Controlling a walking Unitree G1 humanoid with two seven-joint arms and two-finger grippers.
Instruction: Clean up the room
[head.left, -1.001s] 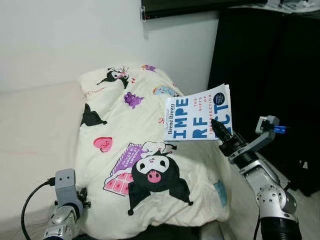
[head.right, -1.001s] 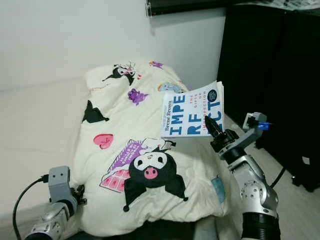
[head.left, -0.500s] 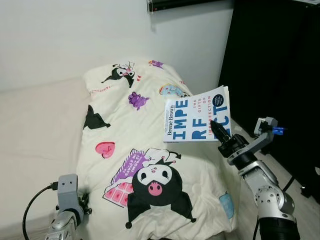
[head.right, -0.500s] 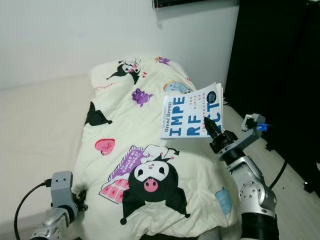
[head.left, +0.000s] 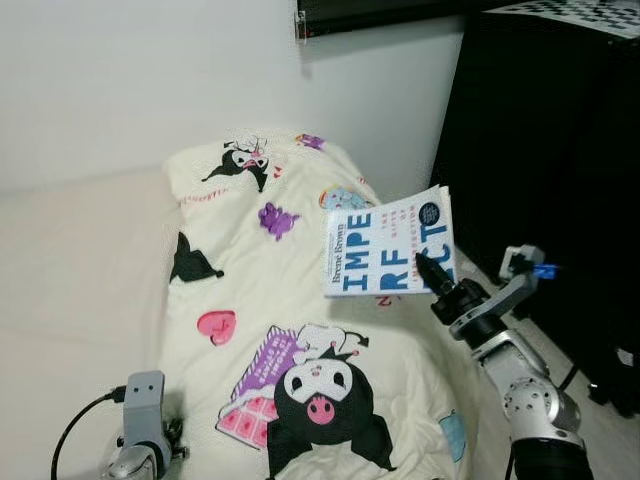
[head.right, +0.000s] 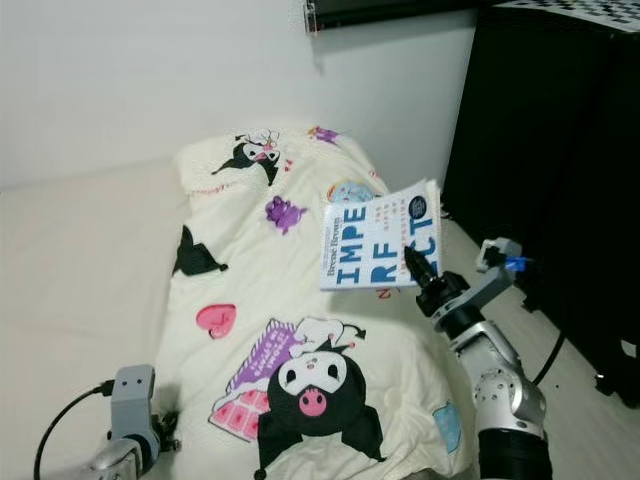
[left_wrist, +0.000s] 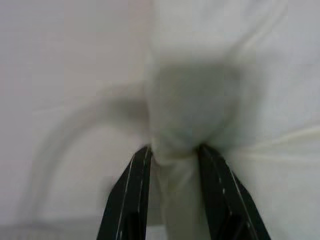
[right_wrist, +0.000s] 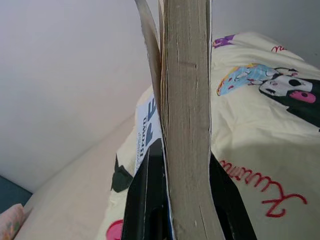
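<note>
A white paperback book (head.left: 385, 240) with big blue letters is held upright in the air over the right side of the bed, with my right gripper (head.left: 430, 272) shut on its lower edge. In the right wrist view the page block (right_wrist: 186, 100) stands between the two black fingers (right_wrist: 147, 200). A cream blanket (head.left: 290, 300) printed with cartoon figures lies spread on the bed. My left gripper (left_wrist: 172, 152) is low at the blanket's near left edge, shut on a bunched fold of the cream cloth (left_wrist: 190, 100).
The bare cream mattress (head.left: 70, 280) stretches to the left, against a white wall. A tall black cabinet (head.left: 560, 150) stands close on the right, with a narrow strip of floor (head.right: 585, 400) between it and the bed.
The whole picture has shifted, so the camera moved. The book stays in my right gripper, tilted a little more. My left wrist sits lower in the picture, still at the blanket's edge.
</note>
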